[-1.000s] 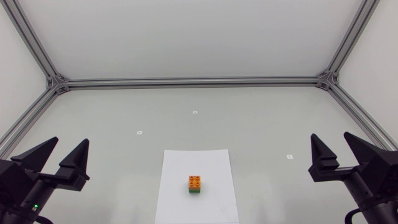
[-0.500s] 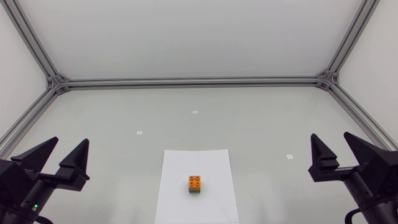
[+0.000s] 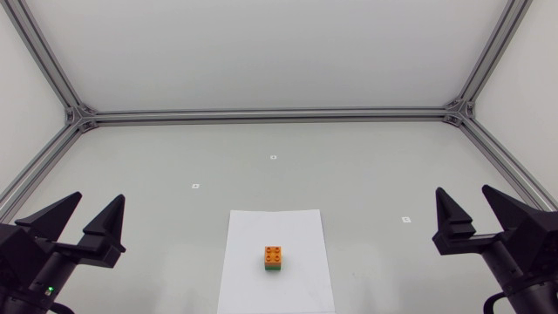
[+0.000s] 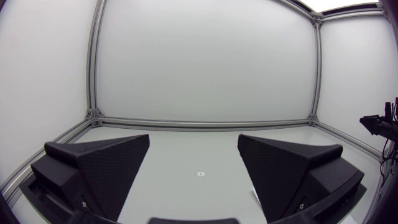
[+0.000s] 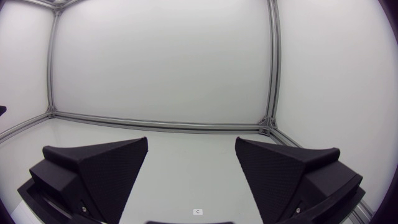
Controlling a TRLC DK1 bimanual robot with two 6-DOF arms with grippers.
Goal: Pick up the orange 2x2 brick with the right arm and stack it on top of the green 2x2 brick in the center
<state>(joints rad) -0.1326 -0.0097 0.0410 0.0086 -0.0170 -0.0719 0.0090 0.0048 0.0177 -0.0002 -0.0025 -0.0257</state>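
The left gripper (image 3: 96, 201) and right gripper (image 3: 466, 192) hung at the table's (image 3: 366, 157) near corners, fingers spread wide, holding nothing; between them, on a white sheet (image 3: 261, 231), the orange brick (image 3: 274, 254) sat atop the green brick (image 3: 274, 269), apparently squarely; small markers (image 3: 273, 158) lay beyond.

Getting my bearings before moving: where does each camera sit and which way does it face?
Head view: fixed above the table, looking down on the orange brick atop the green brick; left gripper and right gripper at the sides.
Left wrist view: on the left arm, looking across the table; its open fingers show.
Right wrist view: on the right arm, likewise; open fingers show.
Shared: head and wrist views both show the grippers.
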